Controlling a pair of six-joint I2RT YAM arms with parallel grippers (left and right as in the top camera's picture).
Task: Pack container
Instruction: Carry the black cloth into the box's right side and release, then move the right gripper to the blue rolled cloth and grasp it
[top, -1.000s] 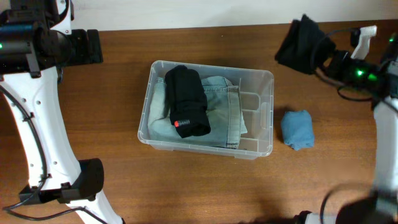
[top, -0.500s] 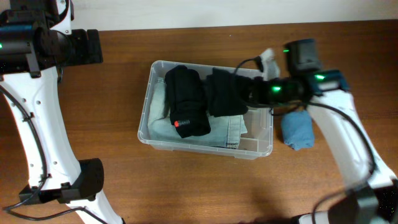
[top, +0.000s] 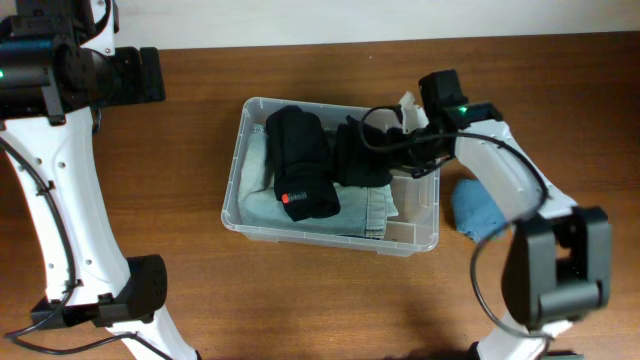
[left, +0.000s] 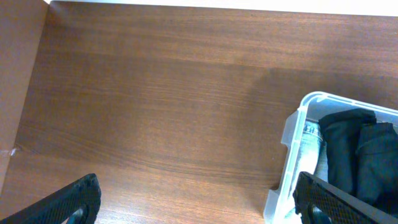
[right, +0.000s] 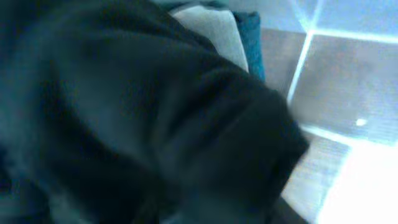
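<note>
One change: black cloth (top: 358, 155) aloft at 2 o'clock a second ago, now inside container (top: 330, 237).
Left hand (left: 199, 202): spread open, 10 o'clock.
Right hand (top: 393, 150): against cloth, grip not discernible.
Container: surface (top: 150, 250) centre.

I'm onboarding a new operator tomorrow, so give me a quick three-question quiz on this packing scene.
1. True or false: the blue rolled cloth lies inside the container.
2. Fill in: the garment at the right gripper is ___ in colour.
3. What lies under the black roll with the red tag? A light denim; B a red towel; C bare plastic.
Key: 1 false; 2 black; 3 A.
</note>
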